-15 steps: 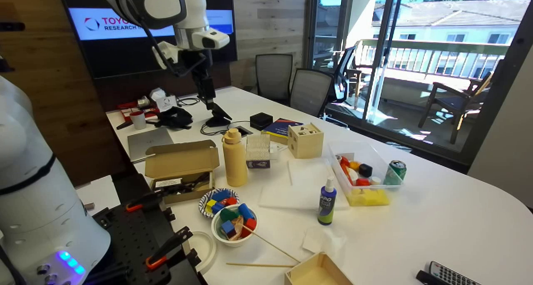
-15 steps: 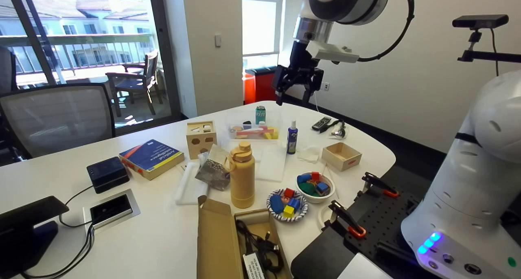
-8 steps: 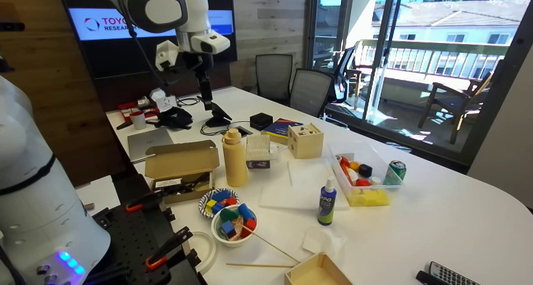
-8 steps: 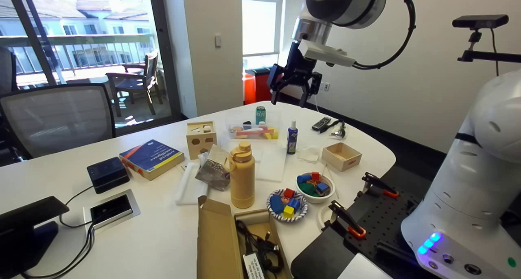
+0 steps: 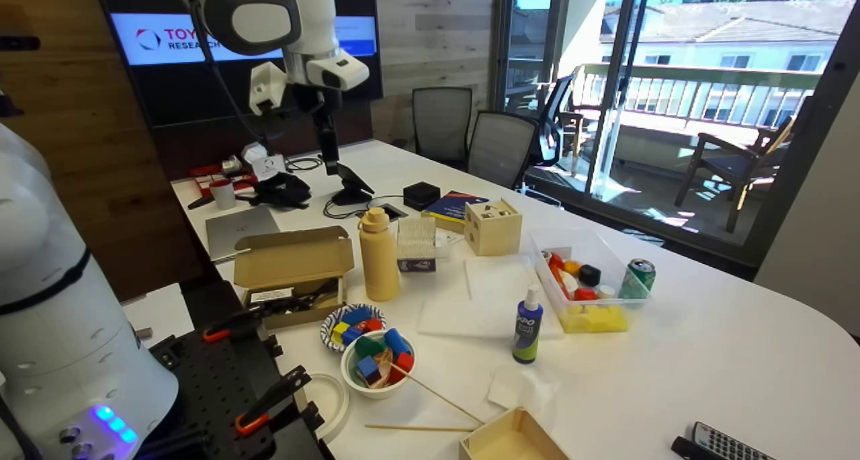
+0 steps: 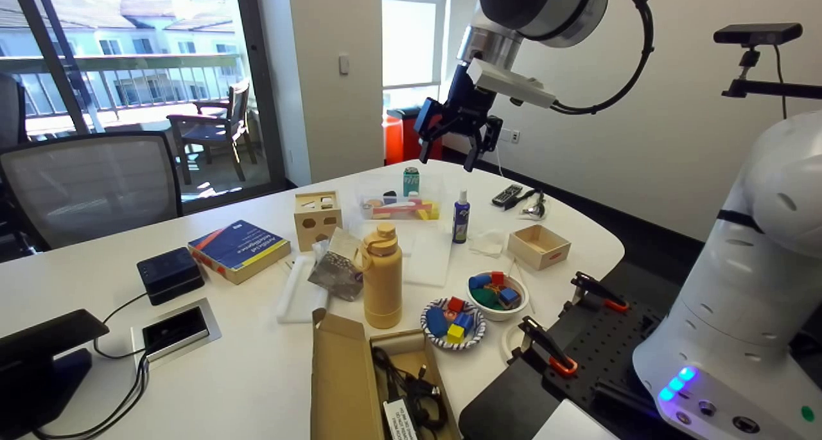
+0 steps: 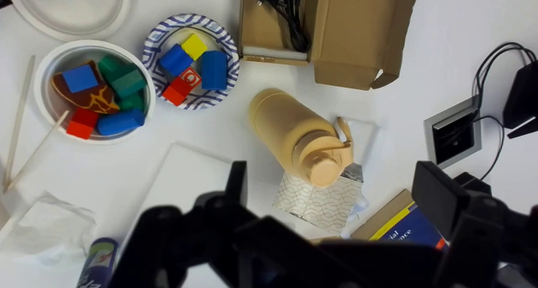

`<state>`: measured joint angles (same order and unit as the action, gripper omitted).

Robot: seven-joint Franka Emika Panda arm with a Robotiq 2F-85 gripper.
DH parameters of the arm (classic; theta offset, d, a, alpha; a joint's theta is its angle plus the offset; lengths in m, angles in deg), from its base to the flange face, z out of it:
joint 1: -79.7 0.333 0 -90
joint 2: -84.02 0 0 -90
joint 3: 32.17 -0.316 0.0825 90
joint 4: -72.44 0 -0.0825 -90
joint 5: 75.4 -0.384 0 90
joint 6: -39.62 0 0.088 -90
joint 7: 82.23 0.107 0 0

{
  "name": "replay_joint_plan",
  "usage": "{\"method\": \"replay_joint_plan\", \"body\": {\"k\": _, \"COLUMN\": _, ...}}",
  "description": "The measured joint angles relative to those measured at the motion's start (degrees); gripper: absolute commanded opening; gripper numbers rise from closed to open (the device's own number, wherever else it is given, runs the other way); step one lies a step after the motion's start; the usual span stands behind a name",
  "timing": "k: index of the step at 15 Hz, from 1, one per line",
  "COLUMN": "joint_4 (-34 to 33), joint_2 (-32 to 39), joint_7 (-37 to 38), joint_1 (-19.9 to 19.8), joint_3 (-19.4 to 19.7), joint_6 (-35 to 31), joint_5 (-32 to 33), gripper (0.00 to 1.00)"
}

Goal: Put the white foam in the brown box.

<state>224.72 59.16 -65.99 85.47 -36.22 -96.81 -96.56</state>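
A flat white slab that looks like the white foam [image 5: 457, 317] lies on the table; the wrist view shows part of this foam [image 7: 185, 174], partly covered by a finger. Another thin white piece [image 6: 300, 295] rests behind the bottle in an exterior view. Cables and a white-labelled item lie inside the low brown box [image 5: 292, 262], whose lid is folded back; the wrist view has this box [image 7: 357, 35] at its top. High above the table, my gripper [image 6: 447, 158] hangs open, and in the wrist view its fingers [image 7: 238, 183] are wide apart with nothing held.
A tall yellow bottle [image 7: 290, 132] stands between foam and box, beside a patterned tissue box [image 7: 319, 199]. Bowls of blocks [image 6: 498, 299], a spray bottle [image 5: 528, 329], a wooden cube [image 5: 492, 228], a clear bin [image 5: 605, 245] and a small wooden tray [image 6: 538, 246] surround the slab.
My gripper has shifted a little to the left in one exterior view and turned slightly, still open. The objects on the table have not moved.
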Motion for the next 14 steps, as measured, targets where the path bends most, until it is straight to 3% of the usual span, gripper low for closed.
{"method": "replay_joint_plan", "body": {"k": 3, "joint_4": -0.05, "joint_2": 0.12, "joint_7": -0.13, "joint_1": 0.03, "joint_3": 0.03, "joint_6": -0.09, "joint_5": 0.07, "gripper": 1.0}}
{"method": "replay_joint_plan", "body": {"k": 6, "joint_4": -0.36, "joint_2": 3.97, "joint_7": 4.92, "joint_1": -3.02, "joint_3": -1.02, "joint_6": -9.33, "joint_5": 3.13, "gripper": 1.0}}
{"method": "replay_joint_plan", "body": {"k": 10, "joint_4": -3.62, "joint_2": 17.58, "joint_7": 14.4, "joint_1": -10.13, "joint_3": -1.26, "joint_6": -24.21, "joint_5": 11.41, "gripper": 1.0}}
{"method": "replay_joint_plan", "body": {"k": 12, "joint_4": -6.47, "joint_2": 25.04, "joint_7": 21.88, "joint_1": -12.39, "joint_3": -0.63, "joint_6": -27.64, "joint_5": 17.31, "gripper": 1.0}}
{"method": "replay_joint_plan", "body": {"k": 14, "joint_4": -9.64, "joint_2": 31.58, "joint_7": 28.2, "joint_1": -12.23, "joint_3": 0.69, "joint_6": -28.02, "joint_5": 21.03, "gripper": 1.0}}
